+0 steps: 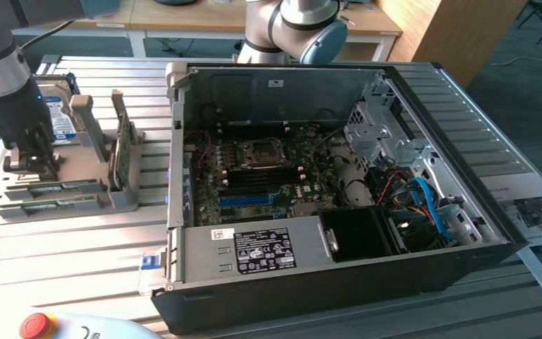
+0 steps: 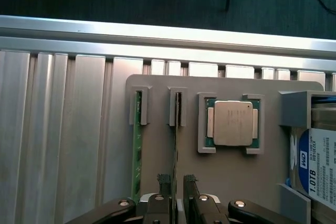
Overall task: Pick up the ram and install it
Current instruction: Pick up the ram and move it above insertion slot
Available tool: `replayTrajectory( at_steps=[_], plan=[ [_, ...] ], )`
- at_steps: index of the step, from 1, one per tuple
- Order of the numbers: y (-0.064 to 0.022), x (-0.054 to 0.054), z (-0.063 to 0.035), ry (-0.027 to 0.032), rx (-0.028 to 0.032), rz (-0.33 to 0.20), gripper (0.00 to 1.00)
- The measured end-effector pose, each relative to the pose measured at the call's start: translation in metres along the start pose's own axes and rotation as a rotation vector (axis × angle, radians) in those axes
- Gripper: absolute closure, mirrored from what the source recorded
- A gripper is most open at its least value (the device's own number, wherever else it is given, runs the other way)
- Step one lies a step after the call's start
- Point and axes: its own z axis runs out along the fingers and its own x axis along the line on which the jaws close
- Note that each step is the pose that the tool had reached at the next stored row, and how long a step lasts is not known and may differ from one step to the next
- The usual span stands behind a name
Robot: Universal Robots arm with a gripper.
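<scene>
One tool [image 2: 178, 200] — jaws apart astride ram [image 2: 176, 135], ribbed metal table [image 1: 64, 268], wooden desk [image 1: 205, 18] behind

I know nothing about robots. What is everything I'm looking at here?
ram: one, green, on edge in a holder slot, between the fingers
second ram stick: one, green, neighbouring slot
holder: one, grey, on the table
processor chip: one, silver, in a holder recess
hard drive: one, blue-and-white label, holder's end
tall card: one, green, standing on edge in the holder
computer case: one, black, open, the exterior view's right of the holder
motherboard: one, green, inside the case
red button: one, the exterior view's lower left
table: one, slatted metal
gripper: one, dark, open, astride the ram
</scene>
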Motion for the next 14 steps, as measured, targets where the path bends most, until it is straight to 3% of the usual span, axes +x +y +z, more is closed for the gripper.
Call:
replayTrajectory(
  at_steps=[6,14],
  plan=[
    [0.0001,0.001,0.0003,0.0000,0.0000,0.000,0.76],
    [0.0004,0.011,0.0010,0.0000,0.0000,0.000,0.76]
  ],
)
